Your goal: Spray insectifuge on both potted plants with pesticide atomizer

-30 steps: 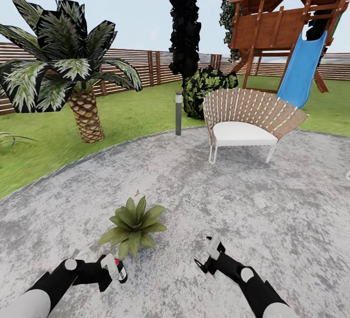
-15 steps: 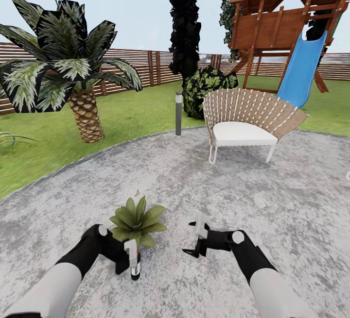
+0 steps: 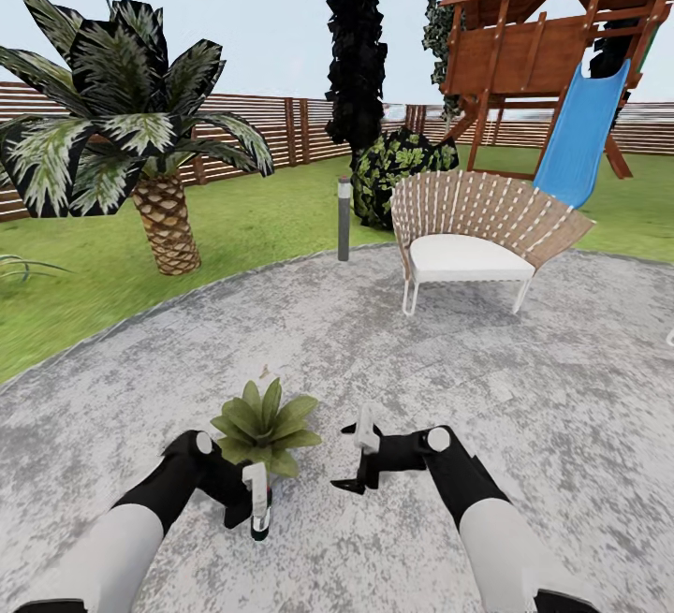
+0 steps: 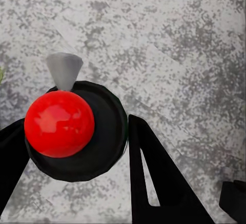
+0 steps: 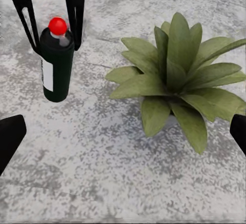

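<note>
Your left hand point(image 3: 255, 508) now hangs just beside the near edge of the potted plant point(image 3: 263, 426) on the stone patio point(image 3: 524, 388); a second ago it sat lower and further out to your left, and in the last half second it has barely shifted. The right hand point(image 3: 354, 456) has also come up and in toward the plant, ending a little closer than half a second ago. Judged from that, the carry is over and you are lining up to spray this first rosette; nothing in these views tells whether any spray has landed.

The atomizer point(image 5: 56, 62) hangs upright in the right wrist view, the left hand's two dark fingers point(image 5: 75, 6) coming down on either side of its top, apparently pinching it, its base well above the paving. It is a slim, smooth dark green bottle with a white label band and a glossy red ball on top; from the left wrist view that red ball point(image 4: 59, 123) sits on the round black shoulder, with a pale grey cone-shaped nozzle point(image 4: 64, 69) pointing away. Your right hand is spread wide, holding nothing.

The plant is a low rosette of broad, pointed, matte green leaves point(image 5: 177, 78). The patio is flat, mottled grey and white, grainy like rough stone.
</note>
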Available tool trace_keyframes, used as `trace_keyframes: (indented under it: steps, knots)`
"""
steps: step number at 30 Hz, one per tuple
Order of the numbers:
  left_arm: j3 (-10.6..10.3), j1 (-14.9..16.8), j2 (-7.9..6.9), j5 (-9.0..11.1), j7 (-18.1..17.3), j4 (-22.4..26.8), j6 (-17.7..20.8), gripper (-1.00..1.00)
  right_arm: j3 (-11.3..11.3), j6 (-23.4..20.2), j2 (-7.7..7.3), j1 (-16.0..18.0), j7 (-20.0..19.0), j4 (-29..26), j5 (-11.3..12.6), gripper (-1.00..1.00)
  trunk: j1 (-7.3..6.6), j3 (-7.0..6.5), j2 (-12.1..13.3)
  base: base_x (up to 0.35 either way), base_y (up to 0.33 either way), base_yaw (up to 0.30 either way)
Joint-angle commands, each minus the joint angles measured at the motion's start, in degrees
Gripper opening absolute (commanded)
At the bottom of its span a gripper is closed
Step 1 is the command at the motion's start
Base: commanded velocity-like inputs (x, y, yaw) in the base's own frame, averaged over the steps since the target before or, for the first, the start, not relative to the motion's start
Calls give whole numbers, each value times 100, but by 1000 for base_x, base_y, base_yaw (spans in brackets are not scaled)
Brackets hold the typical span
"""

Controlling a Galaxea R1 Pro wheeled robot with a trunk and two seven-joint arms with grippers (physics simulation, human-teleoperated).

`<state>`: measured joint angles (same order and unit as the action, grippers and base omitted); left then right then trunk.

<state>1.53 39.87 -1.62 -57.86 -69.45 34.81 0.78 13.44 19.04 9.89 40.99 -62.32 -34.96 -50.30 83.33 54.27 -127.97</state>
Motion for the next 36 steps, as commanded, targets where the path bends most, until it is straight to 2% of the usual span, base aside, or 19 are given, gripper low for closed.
trace_keyframes:
  steps: [1, 5, 6, 10, 16, 21, 26, 32, 36]
  knots:
    - [15, 3, 77, -135, -26, 7, 23, -100, 26, -118, 11, 9, -60, -13, -54, 100, -1, 6, -2, 0, 0, 0]
    - [16, 10, 250, -282, -20, 10, 58, -100, -332, -324, 11, 14, -87, -141, -58, 100, -1, 6, -2, 0, 0, 0]
    - [18, 14, 286, -293, -18, 13, 60, -100, -367, -379, 11, 14, -87, -146, -58, -100, -1, 6, -2, 0, 0, 0]
    - [21, 110, 435, -311, -9, 17, 67, -100, -408, -513, 11, 14, -89, -152, -55, -100, -1, 6, -2, 0, 0, 0]
    - [15, 171, 616, -313, 39, 17, 297, -100, -420, -524, 11, 14, -96, -157, -50, -100, -1, 6, -2, 0, 0, 0]
    - [14, 172, 707, -321, 76, 17, 308, -100, -422, -524, 11, 14, -102, -160, -45, -100, -1, 6, -2, 0, 0, 0]
    - [22, 170, 805, -632, 203, 6, 352, -100, -422, -524, 11, 14, -102, -160, -43, -100, -1, 6, -2, 0, 0, 0]
    - [22, 170, 892, -680, 382, 1, 617, -100, -433, -524, 11, 14, -98, -166, -41, -100, -1, 6, -2, 0, 0, 0]
    - [26, 170, 967, -728, 447, 0, 637, -100, -659, -524, 11, 14, -96, -181, -41, -100, -1, 6, -2, 0, 0, 0]
